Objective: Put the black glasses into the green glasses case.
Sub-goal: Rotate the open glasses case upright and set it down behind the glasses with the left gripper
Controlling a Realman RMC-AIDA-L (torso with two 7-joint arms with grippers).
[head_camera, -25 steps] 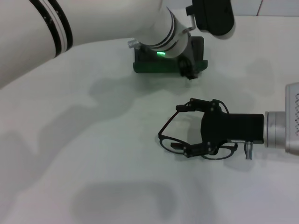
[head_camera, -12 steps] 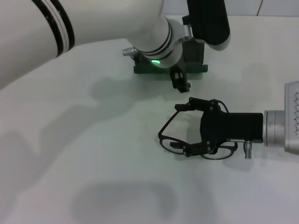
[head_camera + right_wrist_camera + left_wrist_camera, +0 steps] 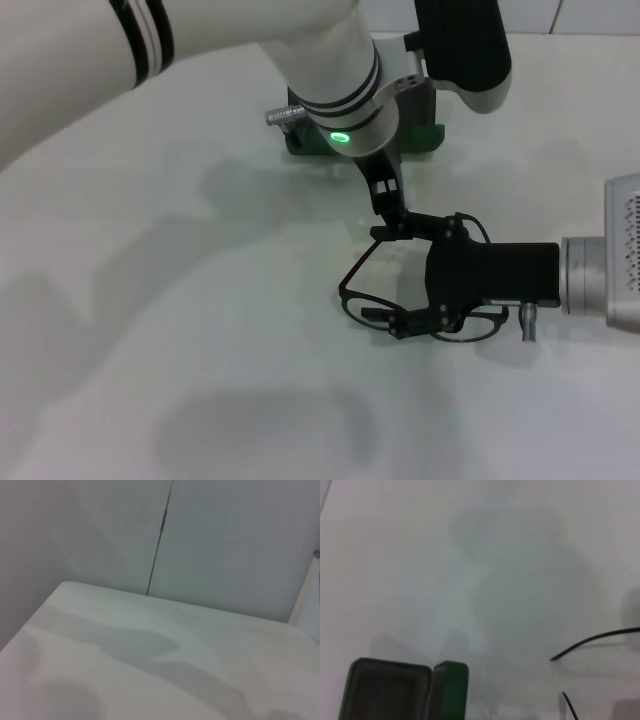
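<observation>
**Mia:** What is closest to us on the white surface (image 3: 150,330)?

**Tom:** The black glasses (image 3: 352,290). They lie low in the head view, a bit to the robot's right. The right pincer (image 3: 400,280) comes in from the right side. Its two black fingers sit wide apart, one over the front of the glasses, one over an arm's tip, so the pincer is open above them. I cannot tell if the fingers touch the frame.

**Mia:** Which way do the glasses lie?

**Tom:** The front with the two lenses runs mostly left to right, across the near side. One long arm sticks out to the far side, toward the case. Of the glasses, the left wrist view shows only two thin black arm tips.

**Mia:** And what is next, going farther?

**Tom:** The left pincer (image 3: 390,205). It hangs down just past the glasses, almost at the far finger of the right pincer. I cannot tell if it is open or closed.

**Mia:** And farthest?

**Tom:** The green glasses case (image 3: 425,128). It sits behind the left arm, well apart from the glasses. In the left wrist view its lid is open and the dark inside shows.

**Mia:** So which arm is nearer the glasses?

**Tom:** The right one. I think it needs to squeeze shut, lift, then carry the glasses away from us to the case, turned so their long side fits along it.
</observation>
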